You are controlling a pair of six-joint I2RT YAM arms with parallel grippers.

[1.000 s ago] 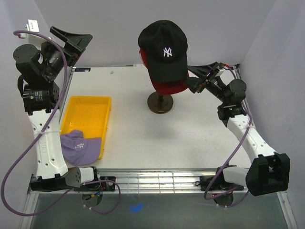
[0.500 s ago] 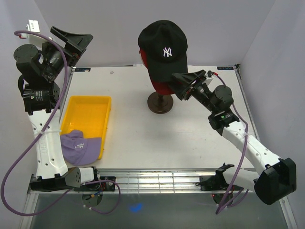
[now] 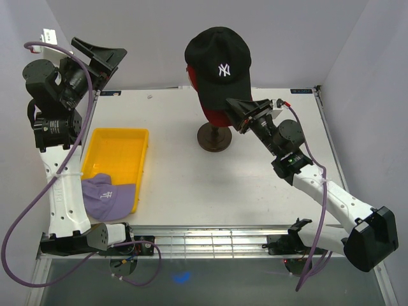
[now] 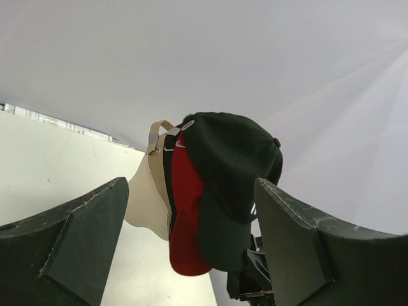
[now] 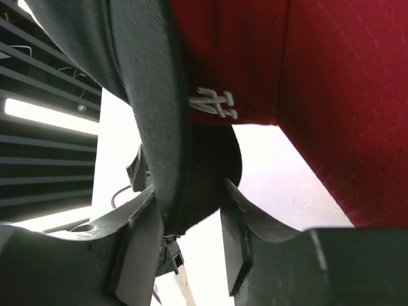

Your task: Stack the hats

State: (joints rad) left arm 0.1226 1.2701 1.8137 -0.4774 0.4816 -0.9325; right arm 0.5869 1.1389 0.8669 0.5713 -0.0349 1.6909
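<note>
A black NY cap [image 3: 220, 67] tops the stack of hats on the mannequin head, with a red cap [image 3: 223, 116] showing under it. The left wrist view shows the black cap [image 4: 229, 172], the red cap [image 4: 188, 217] and a tan strap [image 4: 153, 150] in layers. My right gripper [image 3: 234, 115] has come in from the right at the caps' brims. In the right wrist view the black brim [image 5: 159, 115] sits between the fingers of the right gripper [image 5: 188, 210], beside the red cap [image 5: 306, 83]. A lavender cap [image 3: 105, 194] lies at the tray's near end. My left gripper [image 3: 105, 60] hangs open and empty, high at the back left.
The yellow tray [image 3: 118, 143] lies on the left of the table. The mannequin's dark round stand [image 3: 213, 137] rests at the back centre, and a cream cap [image 4: 143, 204] shows under the red cap. Grey walls enclose the table on three sides.
My right arm has shifted a little further left at the caps' brims. Its jaws have narrowed around the black brim. The left arm has barely moved.
</note>
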